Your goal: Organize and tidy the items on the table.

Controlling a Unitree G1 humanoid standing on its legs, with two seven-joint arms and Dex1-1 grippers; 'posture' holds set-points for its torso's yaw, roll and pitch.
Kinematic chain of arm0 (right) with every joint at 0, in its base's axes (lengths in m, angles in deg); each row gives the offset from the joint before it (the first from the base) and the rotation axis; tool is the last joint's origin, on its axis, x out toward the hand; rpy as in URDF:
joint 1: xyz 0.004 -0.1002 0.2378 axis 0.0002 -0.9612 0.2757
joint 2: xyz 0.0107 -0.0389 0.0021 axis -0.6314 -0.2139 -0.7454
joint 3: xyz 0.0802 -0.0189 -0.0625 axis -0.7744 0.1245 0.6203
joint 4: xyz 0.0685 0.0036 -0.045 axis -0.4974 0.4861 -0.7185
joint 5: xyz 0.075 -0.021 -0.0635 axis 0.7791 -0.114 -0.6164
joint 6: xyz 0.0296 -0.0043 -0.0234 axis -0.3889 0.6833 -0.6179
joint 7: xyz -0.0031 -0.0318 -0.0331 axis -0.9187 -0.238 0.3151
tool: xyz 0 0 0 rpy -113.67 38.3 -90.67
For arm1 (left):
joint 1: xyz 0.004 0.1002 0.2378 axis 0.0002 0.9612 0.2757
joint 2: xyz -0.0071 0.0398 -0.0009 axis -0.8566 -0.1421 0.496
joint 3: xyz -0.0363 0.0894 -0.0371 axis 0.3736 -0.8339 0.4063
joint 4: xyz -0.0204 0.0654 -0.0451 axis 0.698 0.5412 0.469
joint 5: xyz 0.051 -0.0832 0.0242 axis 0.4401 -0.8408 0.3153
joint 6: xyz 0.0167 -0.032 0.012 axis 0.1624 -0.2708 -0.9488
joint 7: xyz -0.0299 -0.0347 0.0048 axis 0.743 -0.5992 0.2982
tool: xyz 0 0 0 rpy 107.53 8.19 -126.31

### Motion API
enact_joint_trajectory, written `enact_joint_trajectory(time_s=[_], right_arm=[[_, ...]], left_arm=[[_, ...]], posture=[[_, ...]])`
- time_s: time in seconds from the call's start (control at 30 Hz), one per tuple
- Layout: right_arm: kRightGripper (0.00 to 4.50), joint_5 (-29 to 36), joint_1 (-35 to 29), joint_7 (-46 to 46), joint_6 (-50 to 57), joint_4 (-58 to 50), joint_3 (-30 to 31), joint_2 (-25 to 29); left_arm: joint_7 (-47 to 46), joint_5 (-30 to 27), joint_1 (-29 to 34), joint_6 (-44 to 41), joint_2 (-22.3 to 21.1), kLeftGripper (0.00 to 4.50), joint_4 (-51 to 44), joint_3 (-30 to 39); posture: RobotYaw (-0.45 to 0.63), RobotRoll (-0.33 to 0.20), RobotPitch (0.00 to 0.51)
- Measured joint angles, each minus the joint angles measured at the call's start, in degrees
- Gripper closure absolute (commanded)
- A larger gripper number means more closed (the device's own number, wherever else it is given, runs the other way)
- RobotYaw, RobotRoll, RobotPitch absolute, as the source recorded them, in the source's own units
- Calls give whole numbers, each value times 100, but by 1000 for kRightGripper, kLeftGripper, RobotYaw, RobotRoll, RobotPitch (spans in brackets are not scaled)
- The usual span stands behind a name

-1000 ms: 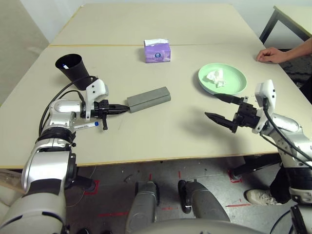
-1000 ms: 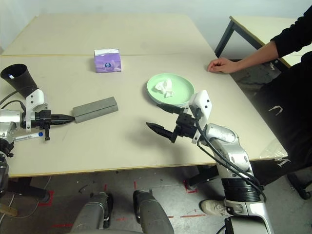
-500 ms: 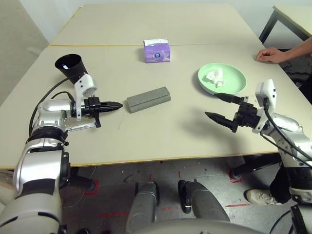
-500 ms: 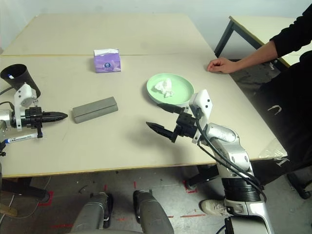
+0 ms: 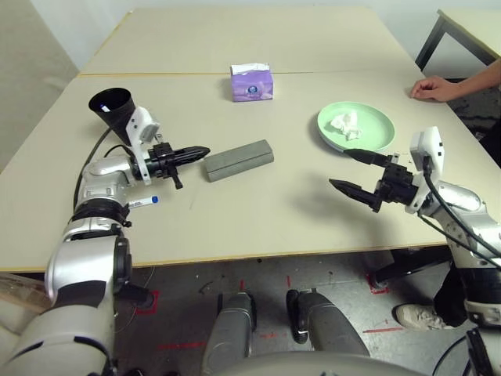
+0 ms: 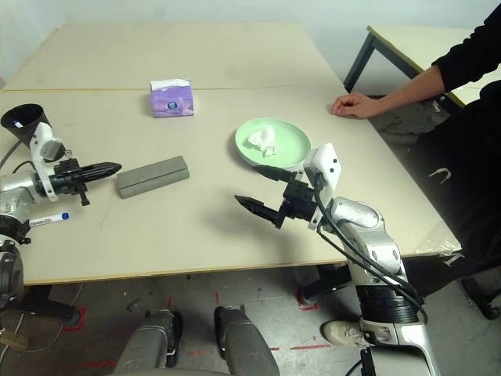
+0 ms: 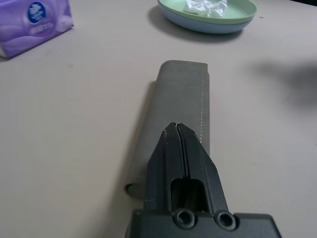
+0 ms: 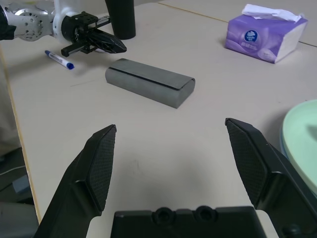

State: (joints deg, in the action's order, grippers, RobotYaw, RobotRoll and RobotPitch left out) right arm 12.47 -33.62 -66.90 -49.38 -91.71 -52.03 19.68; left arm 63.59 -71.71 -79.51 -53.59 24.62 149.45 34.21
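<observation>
In the left eye view, the left gripper [image 5: 192, 155] is closed with nothing held, its tip beside the near-left end of the grey glasses case [image 5: 239, 160], which lies on the worktop [image 5: 235, 219]. A blue-capped marker [image 5: 143, 201] lies partly under the left arm. Behind that arm stands a black cup [image 5: 112, 107] with a marker inside; the arm's wrist cuts across the cup's lower part and stands in the way of it from the front. The right gripper [image 5: 338, 168] is wide open and empty, near the front edge of the light-green plate [image 5: 374, 125]. A crumpled white tissue [image 5: 345, 124] lies in that plate.

In the right eye view, a purple tissue pack [image 6: 172, 100] sits behind the case, well apart from it. A person's hand [image 6: 356, 105] rests at the worktop's right edge, beyond the plate.

In the left wrist view, the closed fingertips [image 7: 192, 148] overlap the case in the picture; whether they touch it I cannot tell. The light-blue plate [image 7: 198, 25] is underneath the green one.

In the right wrist view, the open fingers [image 8: 101, 166] have only bare worktop between their tips, with the plates just beside one finger.
</observation>
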Motion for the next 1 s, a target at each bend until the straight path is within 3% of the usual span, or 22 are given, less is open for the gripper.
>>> enact_joint_trajectory(time_s=[1.0], right_arm=[[0,34,-8,64,18,-117,-31,14]], left_arm=[[-146,591,100,439,-228,4475,-1,-465]], posture=[[-143,0,130]])
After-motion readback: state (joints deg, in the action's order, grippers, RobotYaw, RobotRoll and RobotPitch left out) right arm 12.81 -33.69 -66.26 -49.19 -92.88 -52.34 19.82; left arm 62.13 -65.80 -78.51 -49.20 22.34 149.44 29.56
